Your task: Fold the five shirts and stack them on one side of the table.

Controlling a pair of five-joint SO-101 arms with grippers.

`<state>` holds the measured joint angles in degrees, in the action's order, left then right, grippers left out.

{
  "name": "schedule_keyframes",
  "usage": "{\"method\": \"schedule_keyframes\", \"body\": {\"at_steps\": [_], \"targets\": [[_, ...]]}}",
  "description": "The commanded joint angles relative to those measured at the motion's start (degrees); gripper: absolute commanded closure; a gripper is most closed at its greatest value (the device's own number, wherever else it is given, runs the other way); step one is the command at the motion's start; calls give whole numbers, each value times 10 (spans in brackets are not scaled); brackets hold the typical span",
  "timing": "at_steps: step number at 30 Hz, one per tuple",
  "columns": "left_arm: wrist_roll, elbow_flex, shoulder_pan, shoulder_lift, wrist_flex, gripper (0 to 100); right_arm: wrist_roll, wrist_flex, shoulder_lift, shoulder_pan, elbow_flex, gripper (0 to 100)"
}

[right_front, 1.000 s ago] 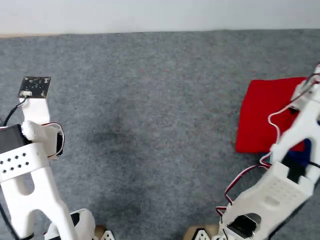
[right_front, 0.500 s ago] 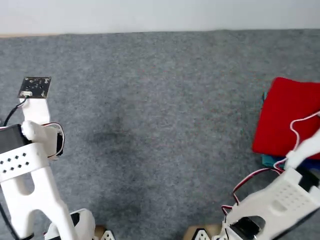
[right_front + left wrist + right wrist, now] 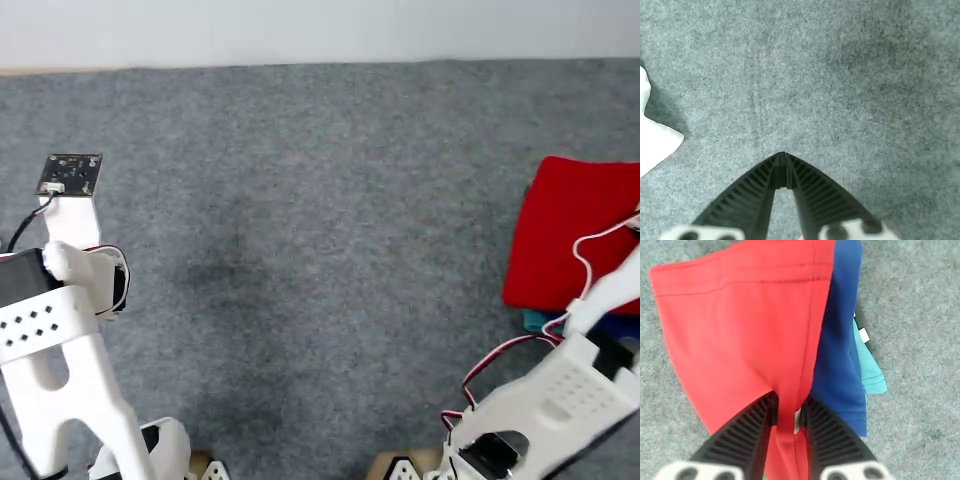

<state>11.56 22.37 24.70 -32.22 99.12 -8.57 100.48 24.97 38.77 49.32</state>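
A folded red shirt (image 3: 572,235) lies at the table's right edge on top of a stack; a teal edge (image 3: 540,322) peeks out beneath it. In the right wrist view the red shirt (image 3: 740,325) covers a dark blue shirt (image 3: 840,355) and a teal shirt (image 3: 867,370). My right gripper (image 3: 788,404) is shut on a fold of the red shirt's near edge. My left gripper (image 3: 785,157) is shut on nothing, hovering over bare grey carpet. The left arm (image 3: 60,330) stands at the table's left side, and the right arm (image 3: 555,395) is at the lower right.
Grey carpet (image 3: 320,220) covers the whole table. A white wall strip (image 3: 320,30) runs along the far edge. A white shape (image 3: 652,137) shows at the edge of the left wrist view.
The right arm has carried the red shirt to the right, onto the stack at the table's edge. The left arm has stayed still.
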Motion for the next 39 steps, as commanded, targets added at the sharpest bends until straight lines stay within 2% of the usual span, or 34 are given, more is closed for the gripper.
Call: {"method": "schedule_keyframes", "body": {"at_steps": [1, 9, 14, 19, 30, 39], "targets": [[0, -3, -4, -18, 12, 998, 20, 20, -65, -36, 35, 990], [0, -3, -4, -18, 12, 998, 83, 20, -95, -194, 35, 990], [1, -3, -4, -18, 12, 998, 98, 19, -94, -225, 35, 990], [2, -3, -3, -18, 12, 998, 92, 18, -94, -187, 35, 990], [3, 13, -3, -18, 12, 998, 19, -1, -90, -44, 32, 990], [3, 15, -3, -18, 12, 998, 4, -13, 51, 59, 34, 990]]}}
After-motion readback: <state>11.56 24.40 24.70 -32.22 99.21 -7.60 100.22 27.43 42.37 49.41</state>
